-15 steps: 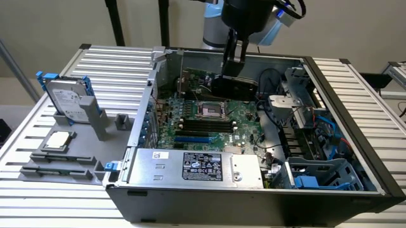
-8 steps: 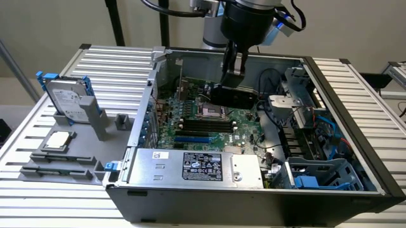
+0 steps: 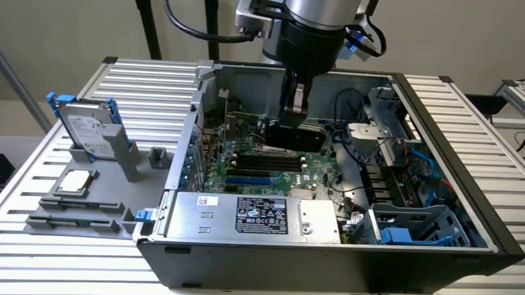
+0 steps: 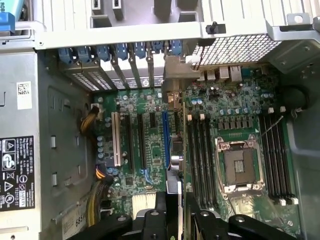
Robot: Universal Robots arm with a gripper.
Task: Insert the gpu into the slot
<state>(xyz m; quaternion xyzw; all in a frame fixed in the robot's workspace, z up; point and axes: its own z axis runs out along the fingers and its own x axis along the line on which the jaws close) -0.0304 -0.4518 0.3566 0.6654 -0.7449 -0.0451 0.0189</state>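
My gripper (image 3: 293, 117) reaches down into the open computer case and is shut on the gpu (image 3: 300, 137), a black-faced card hanging upright above the green motherboard (image 3: 246, 161). In the wrist view the gpu (image 4: 175, 187) shows edge-on between my fingers (image 4: 159, 220), silver end leading. The slot (image 4: 164, 140), a bright-blue strip, runs along the board close beside the card's edge line. In the exterior view the slot (image 3: 248, 182) lies below and to the left of the card, past the black memory slots (image 3: 264, 163). The card hangs above the board, apart from the slot.
The power supply (image 3: 254, 216) fills the case's near side, and a drive cage with blue parts (image 3: 410, 230) sits at the exterior view's right. The empty CPU socket (image 4: 239, 165) lies among memory slots. Outside the case, a hard drive (image 3: 85, 130) stands in a grey holder.
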